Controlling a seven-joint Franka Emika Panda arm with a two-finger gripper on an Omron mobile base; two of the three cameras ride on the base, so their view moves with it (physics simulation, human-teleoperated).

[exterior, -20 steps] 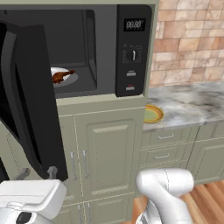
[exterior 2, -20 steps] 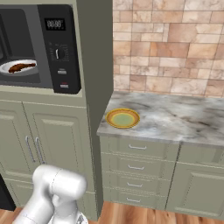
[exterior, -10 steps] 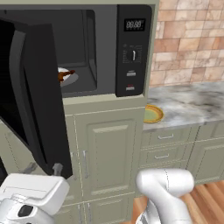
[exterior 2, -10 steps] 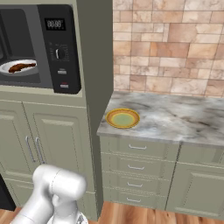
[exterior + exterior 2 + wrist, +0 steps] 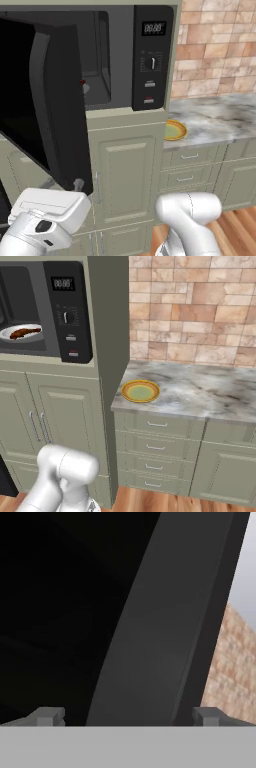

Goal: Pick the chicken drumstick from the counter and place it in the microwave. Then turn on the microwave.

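Observation:
The chicken drumstick [image 5: 24, 332] lies on the white turntable plate [image 5: 15, 336] inside the microwave [image 5: 67, 311]. In the left base view the half-swung black door [image 5: 50, 100] hides nearly all of it, leaving a reddish tip [image 5: 82, 82]. My gripper [image 5: 127, 717] is open and holds nothing. Its fingertips [image 5: 47, 716] stand wide apart right up against the dark face of the door [image 5: 150, 637]. My white hand [image 5: 50, 206] sits low at the door's bottom corner. The counter [image 5: 200, 391] lies to the right.
A round yellow-green plate [image 5: 140, 391] sits at the counter's near left corner, also seen in the left base view [image 5: 174, 130]. Beige cabinet doors [image 5: 122, 175] stand below the microwave and drawers [image 5: 155, 446] below the counter. A brick wall [image 5: 200, 306] backs the counter.
The microwave door has swung further toward shut, covering more of the plate and drumstick in the left base view. My hand has moved along with the door's lower edge.

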